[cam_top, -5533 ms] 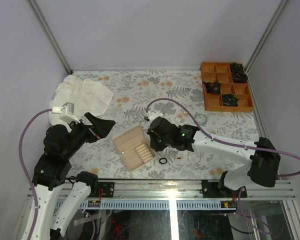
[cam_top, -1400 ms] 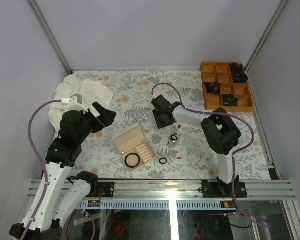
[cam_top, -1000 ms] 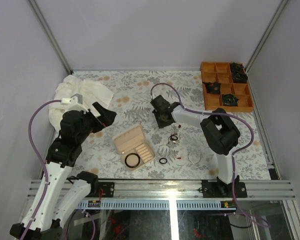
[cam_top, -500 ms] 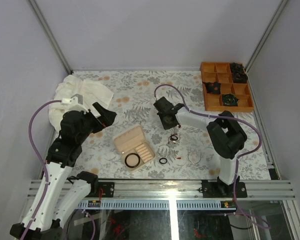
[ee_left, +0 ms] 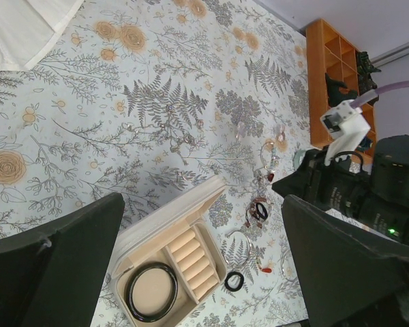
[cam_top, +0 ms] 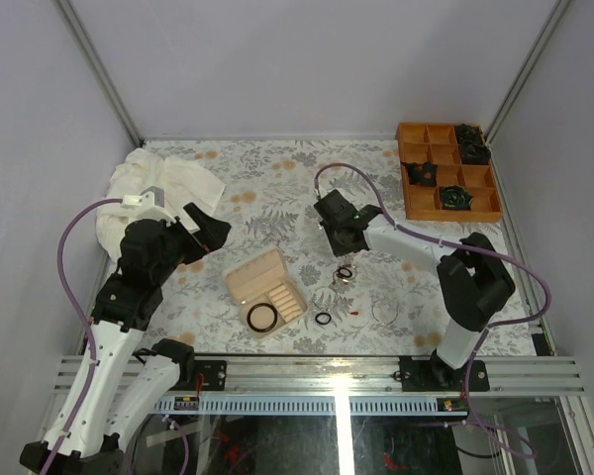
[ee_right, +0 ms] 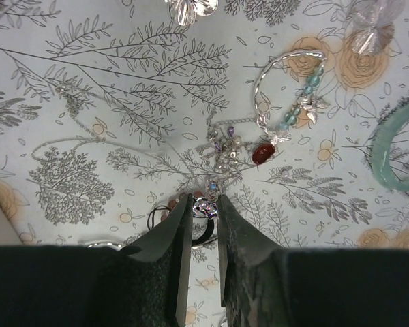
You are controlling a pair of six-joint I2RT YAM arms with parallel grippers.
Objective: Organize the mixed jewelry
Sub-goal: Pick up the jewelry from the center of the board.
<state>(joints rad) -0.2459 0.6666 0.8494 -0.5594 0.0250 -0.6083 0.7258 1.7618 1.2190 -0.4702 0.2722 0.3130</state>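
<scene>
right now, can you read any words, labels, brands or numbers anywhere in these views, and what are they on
No text can be read in any view.
The jewelry box, orange tray, floral tablecloth and mixed jewelry show no lettering.
Small coloured tags on the front rail are too small to read.

Table [cam_top: 277,188] has floral-print cover. White cloth [cam_top: 163,183] bunched at far-left corner. Orange compartment tray [cam_top: 406,198] far right, dark rosettes [cam_top: 455,197] in several cells. Beige ridged box [cam_top: 252,275] open, near front centre.
</scene>
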